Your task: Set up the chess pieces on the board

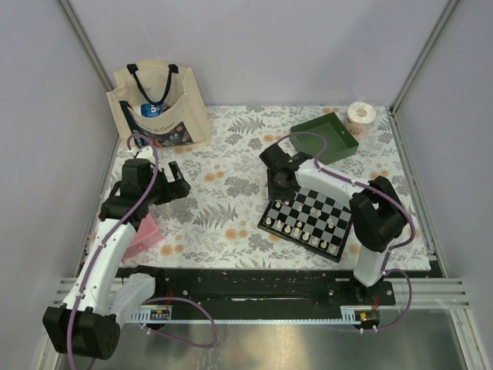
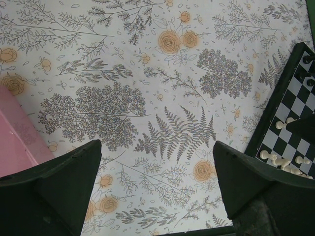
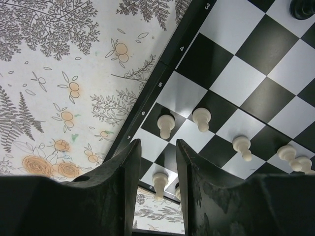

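Note:
The black-and-white board (image 1: 317,206) lies to the right of the table's middle, in front of the right arm. Several cream-white chess pieces (image 1: 297,228) stand along its near rows. My right gripper (image 1: 277,185) hovers over the board's left corner. In the right wrist view its jaws (image 3: 156,145) stand a little apart over the board (image 3: 261,49). A white piece (image 3: 160,183) stands on a square next to the corner one in the gap, touched by neither finger. More white pawns (image 3: 201,119) stand in a row beyond. My left gripper (image 2: 156,145) hangs open and empty over the floral cloth; its view shows the board's edge (image 2: 275,105).
A cream tote bag (image 1: 158,104) stands at the back left. A green tray (image 1: 325,135) and a paper roll (image 1: 360,116) sit at the back right. A pink object (image 1: 145,235) lies by the left arm. Grey walls enclose the table.

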Tool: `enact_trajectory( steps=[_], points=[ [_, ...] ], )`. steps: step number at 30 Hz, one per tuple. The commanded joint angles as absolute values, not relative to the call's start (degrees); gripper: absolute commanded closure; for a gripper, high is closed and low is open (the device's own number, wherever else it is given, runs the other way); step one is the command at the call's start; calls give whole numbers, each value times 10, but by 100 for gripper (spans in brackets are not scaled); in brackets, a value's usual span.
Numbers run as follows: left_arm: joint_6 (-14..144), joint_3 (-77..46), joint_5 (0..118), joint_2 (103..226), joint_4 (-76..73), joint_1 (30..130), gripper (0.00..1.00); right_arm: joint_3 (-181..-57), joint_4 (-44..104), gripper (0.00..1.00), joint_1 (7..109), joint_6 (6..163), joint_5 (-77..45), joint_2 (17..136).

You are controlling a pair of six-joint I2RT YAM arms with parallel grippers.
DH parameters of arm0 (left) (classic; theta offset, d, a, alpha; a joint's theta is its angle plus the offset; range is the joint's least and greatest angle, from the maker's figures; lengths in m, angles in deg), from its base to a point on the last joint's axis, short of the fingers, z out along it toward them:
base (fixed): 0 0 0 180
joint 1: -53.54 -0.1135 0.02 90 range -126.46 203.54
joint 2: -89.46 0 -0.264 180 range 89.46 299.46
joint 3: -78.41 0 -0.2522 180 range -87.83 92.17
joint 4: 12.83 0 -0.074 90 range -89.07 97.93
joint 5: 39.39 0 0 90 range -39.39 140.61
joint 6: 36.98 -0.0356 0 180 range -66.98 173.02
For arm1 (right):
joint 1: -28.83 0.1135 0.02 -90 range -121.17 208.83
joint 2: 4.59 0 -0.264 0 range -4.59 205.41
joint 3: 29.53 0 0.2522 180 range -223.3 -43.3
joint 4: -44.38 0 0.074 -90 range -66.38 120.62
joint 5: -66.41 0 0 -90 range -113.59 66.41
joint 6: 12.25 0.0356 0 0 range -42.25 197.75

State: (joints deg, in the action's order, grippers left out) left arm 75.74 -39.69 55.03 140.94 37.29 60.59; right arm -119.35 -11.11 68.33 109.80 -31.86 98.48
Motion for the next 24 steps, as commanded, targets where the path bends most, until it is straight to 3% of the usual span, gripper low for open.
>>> enact_trajectory(
  steps=[1, 24],
  points=[
    [754, -398, 558, 1407, 353, 604, 1, -1219, -106, 58, 676, 1089, -319, 1002],
    [753, -398, 560, 1412, 353, 603, 1, -1211, -102, 62, 671, 1077, -309, 1027]
  ],
)
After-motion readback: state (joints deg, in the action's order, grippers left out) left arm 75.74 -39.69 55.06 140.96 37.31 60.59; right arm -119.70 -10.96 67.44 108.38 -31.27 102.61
